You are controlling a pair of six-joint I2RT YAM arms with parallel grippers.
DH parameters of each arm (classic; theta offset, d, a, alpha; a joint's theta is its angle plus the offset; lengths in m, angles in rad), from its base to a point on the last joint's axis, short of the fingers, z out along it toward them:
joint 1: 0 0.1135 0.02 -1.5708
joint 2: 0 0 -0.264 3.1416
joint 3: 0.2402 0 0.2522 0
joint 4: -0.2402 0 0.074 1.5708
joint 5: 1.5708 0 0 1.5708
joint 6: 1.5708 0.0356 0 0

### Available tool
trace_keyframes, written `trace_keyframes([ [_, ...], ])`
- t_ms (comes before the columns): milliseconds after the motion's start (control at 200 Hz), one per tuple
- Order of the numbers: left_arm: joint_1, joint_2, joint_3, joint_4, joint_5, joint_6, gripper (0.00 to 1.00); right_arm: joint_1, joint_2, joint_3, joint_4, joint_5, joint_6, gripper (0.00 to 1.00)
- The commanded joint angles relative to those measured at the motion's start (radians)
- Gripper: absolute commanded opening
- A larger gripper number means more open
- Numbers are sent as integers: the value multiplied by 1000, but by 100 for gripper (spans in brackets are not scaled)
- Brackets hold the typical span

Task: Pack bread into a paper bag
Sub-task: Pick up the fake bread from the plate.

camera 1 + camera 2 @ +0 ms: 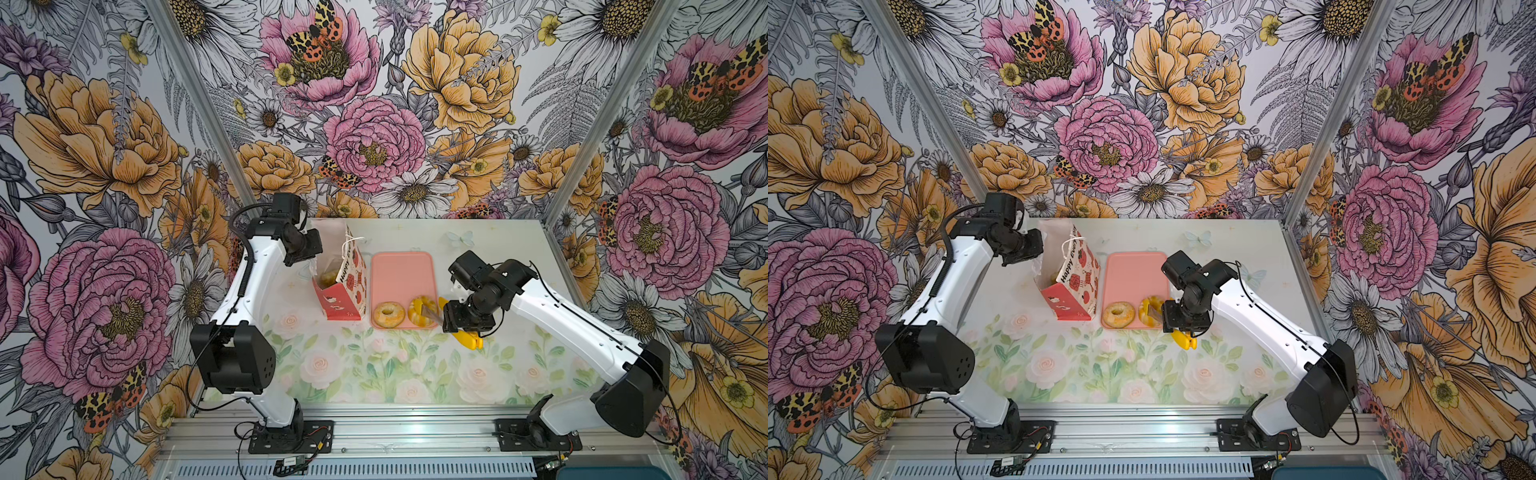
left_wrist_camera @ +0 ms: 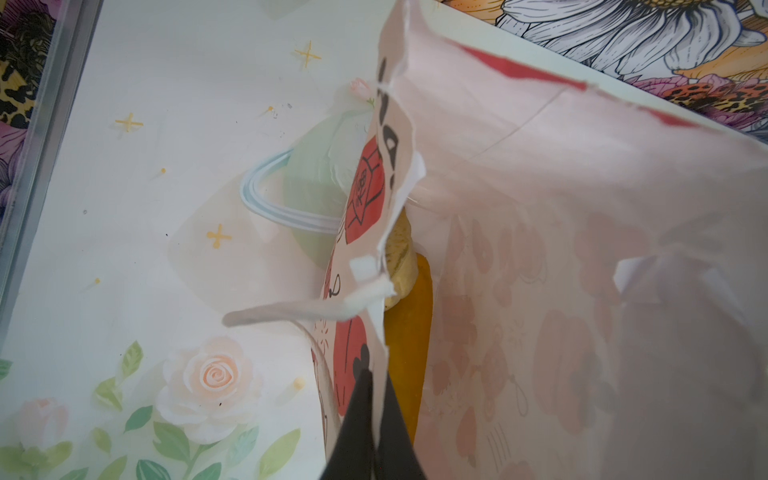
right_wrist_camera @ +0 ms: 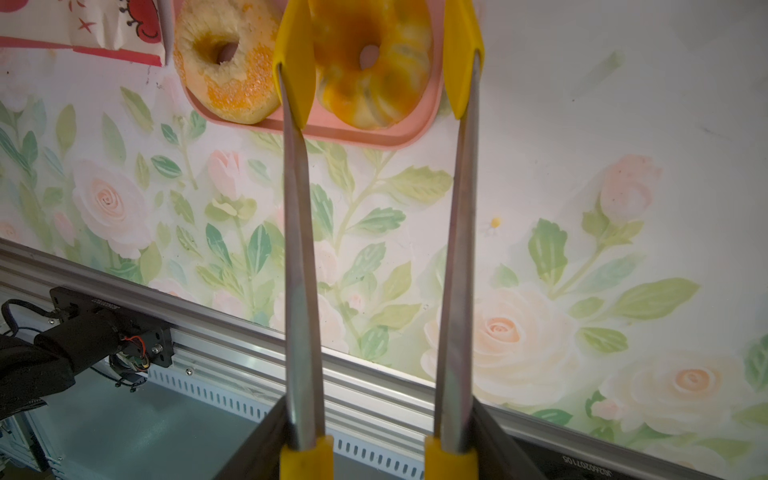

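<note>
The paper bag (image 1: 343,282) (image 1: 1073,274) stands upright left of the pink tray, and my left gripper (image 2: 376,386) (image 1: 309,251) is shut on its torn rim (image 2: 390,232). Golden-brown bread (image 2: 409,332) (image 1: 328,276) lies inside the bag. On the tray's near end sit a ring bagel (image 1: 389,314) (image 1: 1118,314) (image 3: 226,62) and a fluted ring bun (image 1: 420,311) (image 1: 1149,309) (image 3: 374,62). My right gripper (image 3: 378,432) (image 1: 457,322), part open, holds the yellow-tipped tongs (image 3: 299,249). Their two tips stand spread on either side of the fluted bun.
The flat pink tray (image 1: 401,270) (image 1: 1133,274) lies between the bag and my right arm. An aluminium rail (image 3: 374,374) runs along the table's front edge. Patterned walls close in the back and both sides.
</note>
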Motion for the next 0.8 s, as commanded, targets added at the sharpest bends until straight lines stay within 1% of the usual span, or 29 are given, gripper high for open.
trace_keyframes([
  [0, -1, -4, -10, 11, 12, 13, 0, 8, -15, -8, 40, -14, 10, 62],
  [115, 0, -9, -15, 11, 10, 14, 0, 17, -14, -9, 47, -22, 13, 63],
  [340, -1, -12, -32, 11, 9, 13, 0, 25, -8, -4, 48, -48, 5, 69],
  [796, 0, -8, -32, 11, 7, 19, 0, 30, 52, -17, 46, -66, -14, 68],
])
